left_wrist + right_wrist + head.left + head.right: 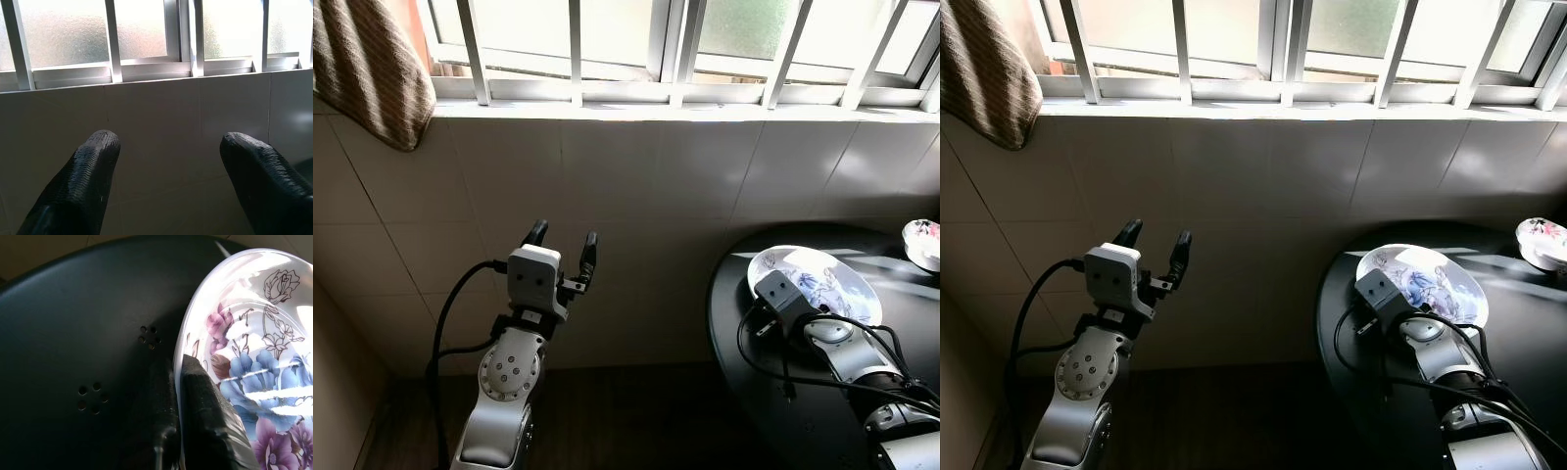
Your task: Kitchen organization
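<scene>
Right gripper [178, 382] clamped on the rim of a glossy floral plate [254, 357].
One ribbed black finger [205, 396] lies on the plate's inner face, the other beneath the rim (half lost in shadow). The oval plate sits near the left edge of a round, matte black table [822, 431]; a small bowl [925, 241] stands at its far right edge. The left gripper [563, 250] is raised before the tiled wall [705, 186], textured fingers spread apart on nothing.

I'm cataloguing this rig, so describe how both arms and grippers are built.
Both arms are silver with round jointed housings and loose black cables looping alongside. The left gripper has a pale boxy wrist block and two long black fingers with finely textured pads. The right gripper carries a grey wrist block and matching black fingers.
</scene>
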### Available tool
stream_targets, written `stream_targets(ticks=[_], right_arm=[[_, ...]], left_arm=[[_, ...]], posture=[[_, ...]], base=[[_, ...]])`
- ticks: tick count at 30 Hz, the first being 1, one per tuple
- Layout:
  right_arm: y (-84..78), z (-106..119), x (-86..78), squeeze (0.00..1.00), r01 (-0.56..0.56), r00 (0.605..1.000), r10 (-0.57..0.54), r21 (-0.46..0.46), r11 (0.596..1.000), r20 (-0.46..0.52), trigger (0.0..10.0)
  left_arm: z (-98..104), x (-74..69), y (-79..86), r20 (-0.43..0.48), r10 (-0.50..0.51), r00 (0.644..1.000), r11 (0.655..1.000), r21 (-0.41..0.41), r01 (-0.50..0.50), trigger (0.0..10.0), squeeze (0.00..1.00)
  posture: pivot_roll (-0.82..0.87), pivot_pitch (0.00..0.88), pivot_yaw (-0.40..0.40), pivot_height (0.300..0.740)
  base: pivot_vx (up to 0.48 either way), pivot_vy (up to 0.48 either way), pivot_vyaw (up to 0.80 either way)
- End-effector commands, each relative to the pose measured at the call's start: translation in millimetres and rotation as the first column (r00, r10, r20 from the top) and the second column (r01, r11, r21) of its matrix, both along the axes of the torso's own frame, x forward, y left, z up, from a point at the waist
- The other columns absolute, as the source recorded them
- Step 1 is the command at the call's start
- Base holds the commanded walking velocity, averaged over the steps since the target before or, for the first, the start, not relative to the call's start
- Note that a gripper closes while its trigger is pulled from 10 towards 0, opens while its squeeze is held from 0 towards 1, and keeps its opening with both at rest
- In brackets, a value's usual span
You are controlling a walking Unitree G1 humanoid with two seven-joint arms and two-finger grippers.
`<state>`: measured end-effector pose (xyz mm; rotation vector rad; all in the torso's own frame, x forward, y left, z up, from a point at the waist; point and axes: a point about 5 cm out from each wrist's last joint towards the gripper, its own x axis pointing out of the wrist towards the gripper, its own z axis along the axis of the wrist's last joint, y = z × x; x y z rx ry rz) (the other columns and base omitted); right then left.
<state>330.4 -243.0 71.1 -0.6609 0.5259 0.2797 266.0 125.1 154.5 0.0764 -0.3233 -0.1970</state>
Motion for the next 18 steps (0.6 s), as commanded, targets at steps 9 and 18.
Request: stream_targets(ticks=[9,18], right_arm=[[54.0,70,10.3,0.0,-0.068,0.865,0.05,0.018,0.998,0.499,0.0],[108.4,87,-16.3,0.0,-0.269,0.756,0.145,0.101,0.958,0.638,0.0]], left_arm=[[-1,1.6,0.7,-0.021,0.006,1.0,1.0,-0.018,-0.006,10.0,0.0],[1,2.8,-0.5,-0.021,-0.008,1.0,1.0,-0.024,0.007,10.0,0.0]], posture=[[0.01,0.0,-0.08,0.74],[0.01,0.0,-0.081,0.74]], base=[[0.0,0.0,0.0],[-0.062,0.387,0.53]])
